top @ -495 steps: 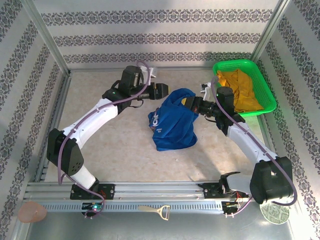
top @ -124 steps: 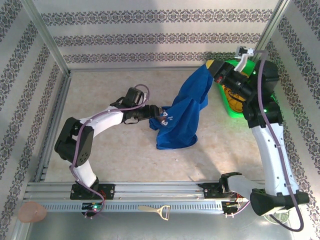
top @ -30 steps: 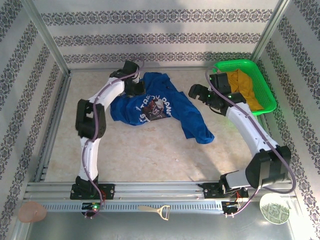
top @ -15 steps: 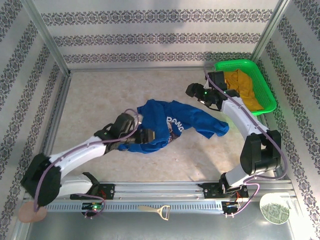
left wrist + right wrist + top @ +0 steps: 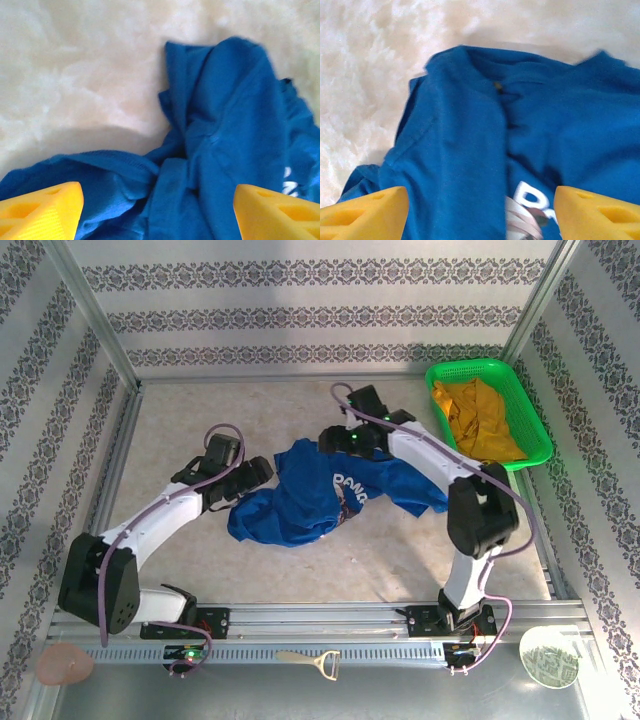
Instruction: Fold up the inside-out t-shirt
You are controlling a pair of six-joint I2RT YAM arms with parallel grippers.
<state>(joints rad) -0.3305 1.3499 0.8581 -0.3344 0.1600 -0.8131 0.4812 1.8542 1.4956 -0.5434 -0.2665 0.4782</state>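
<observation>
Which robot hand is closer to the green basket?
Right. The right gripper is over the t-shirt, left of the green basket; the left gripper is farther left.

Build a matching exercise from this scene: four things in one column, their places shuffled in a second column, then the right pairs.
Things
1. blue t-shirt
2. green basket
3. mustard-yellow garment
4. bottle opener

Places
a. inside the basket
b. at the far right corner of the table
c. crumpled in the middle of the table
d. on the metal ledge at the near edge

Pairs: 1-c, 2-b, 3-a, 4-d
</observation>
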